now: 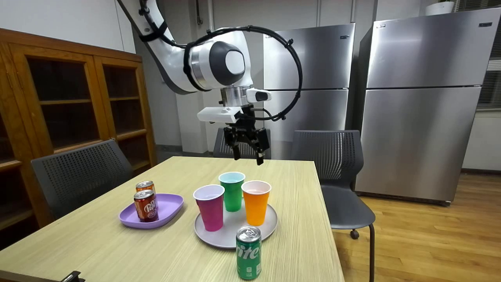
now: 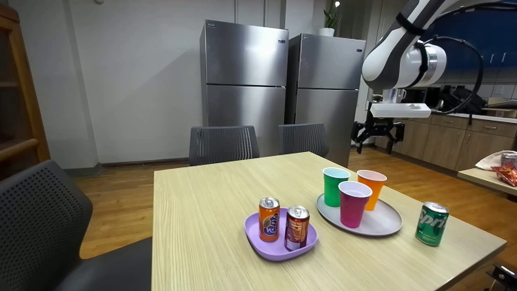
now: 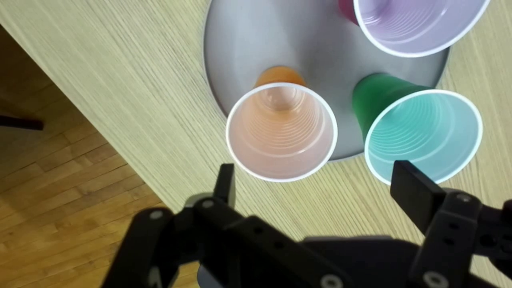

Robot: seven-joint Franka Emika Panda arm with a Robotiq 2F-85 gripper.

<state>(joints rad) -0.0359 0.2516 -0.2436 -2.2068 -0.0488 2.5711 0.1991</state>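
1. Above the table, my gripper hangs, fingers spread wide, gripping nothing.
2. Nearest, but apart from me, stand the green cup and orange cup, upright near the rim of the gray plate, the orange one toward the table's edge.
3. I judge both thin plastic: light, easily tipped, likely to buckle under a hard squeeze. My best hold is gentle, across the upper wall just under the white lip, which should check slipping.
4. Toward the rim facing the purple tray stands the magenta cup, probably just as soft.
5. Farthest, off the plate, are the Sprite can, toward a table corner, and the Fanta can and Dr Pepper can, upright on that tray; stiffer, I'd guess.
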